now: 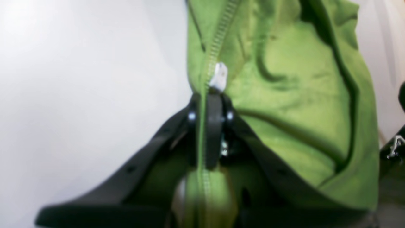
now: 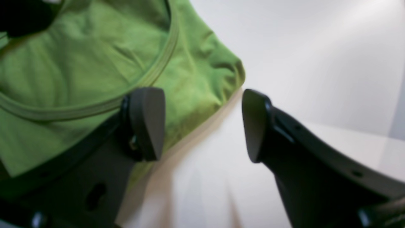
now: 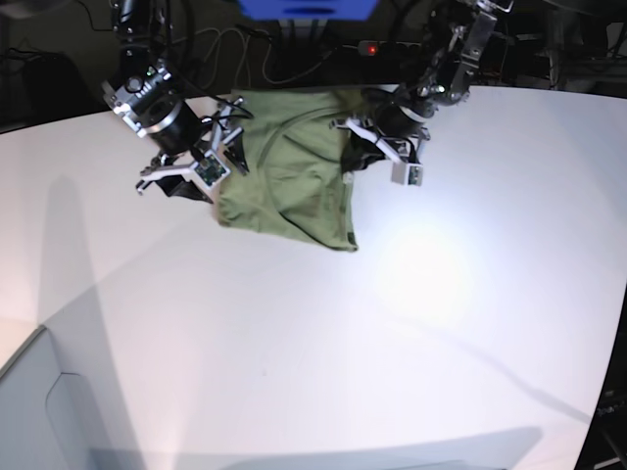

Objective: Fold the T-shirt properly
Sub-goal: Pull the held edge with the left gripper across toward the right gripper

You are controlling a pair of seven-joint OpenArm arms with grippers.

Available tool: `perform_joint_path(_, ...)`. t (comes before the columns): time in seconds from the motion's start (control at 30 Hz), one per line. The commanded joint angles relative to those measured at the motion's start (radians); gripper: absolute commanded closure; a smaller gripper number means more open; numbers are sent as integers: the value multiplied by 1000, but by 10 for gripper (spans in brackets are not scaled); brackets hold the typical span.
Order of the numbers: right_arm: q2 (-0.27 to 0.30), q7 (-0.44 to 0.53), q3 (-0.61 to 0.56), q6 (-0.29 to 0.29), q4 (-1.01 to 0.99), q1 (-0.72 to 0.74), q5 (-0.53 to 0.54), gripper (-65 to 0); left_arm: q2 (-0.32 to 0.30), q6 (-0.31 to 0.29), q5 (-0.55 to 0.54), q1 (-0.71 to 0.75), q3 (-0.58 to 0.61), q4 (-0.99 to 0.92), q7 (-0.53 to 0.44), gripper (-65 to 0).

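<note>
The green T-shirt (image 3: 289, 181) lies bunched and partly folded on the white table (image 3: 323, 333), at the far middle of the base view. My left gripper (image 1: 211, 98) is shut on a stitched hem of the T-shirt (image 1: 300, 95), and cloth runs between its closed jaws. In the base view the left gripper (image 3: 355, 145) sits at the shirt's right edge. My right gripper (image 2: 202, 125) stands open at the shirt's left edge (image 3: 217, 162). One of its fingers (image 2: 147, 123) rests over the T-shirt (image 2: 79, 63) near the neckband. The other is above bare table.
Cables (image 3: 284, 59) and a blue box (image 3: 306, 8) sit behind the table's far edge. The table's near-left edge (image 3: 29, 343) drops off to a grey floor.
</note>
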Motion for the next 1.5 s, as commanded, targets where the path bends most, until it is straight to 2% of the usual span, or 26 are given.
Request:
perform_joint_path(0.0, 2, 24, 2, 8, 20, 2, 11, -365, 9, 1, 3, -9, -1, -4, -6, 0)
perform_joint_path(0.17, 4, 24, 14, 7, 20, 4, 11, -364, 6, 0, 3, -57, 22, -45, -6, 0)
perform_joint_path(0.43, -29, 25, 141, 7, 47, 10, 14, -368, -36, -6, 4, -167, 131, -85, -6, 0)
perform_joint_path(0.47, -38, 25, 157, 7, 57, 11, 14, -368, -37, -35, 4, -195, 146, -116, -6, 0)
perform_joint_path(0.6, -61, 25, 213, 7, 80, 13, 14, -369, -36, -212, 16, -301, 203, -239, -5, 0)
perform_joint_path(0.73, -64, 25, 241, 7, 81, 5, 14, -368, -48, -316, 18, -443, 295, -358, 14, 0)
perform_joint_path(0.87, -73, 24, 267, 7, 81, 2, 14, -365, -48, -384, 18, -621, 424, -458, 110, 0)
perform_joint_path(1.0, -121, 24, 335, 7, 81, 2, 14, -365, -44, -451, 18, -779, 553, -539, 110, 0)
perform_joint_path(1.13, -165, 24, 390, 7, 81, 2, 14, -364, 21, -488, 18, -920, 663, -641, 110, 0)
perform_joint_path(1.23, -187, 24, 414, 7, 81, -2, 14, -364, 64, -510, 26, -968, 714, -684, 109, 0)
perform_joint_path(1.33, -196, 24, 428, 7, 81, -8, 14, -364, 121, -548, 122, -999, 735, -702, 107, 0)
perform_joint_path(1.47, -197, 24, 427, 7, 80, -19, 14, -364, 197, -618, 336, -999, 735, -705, 107, 0)
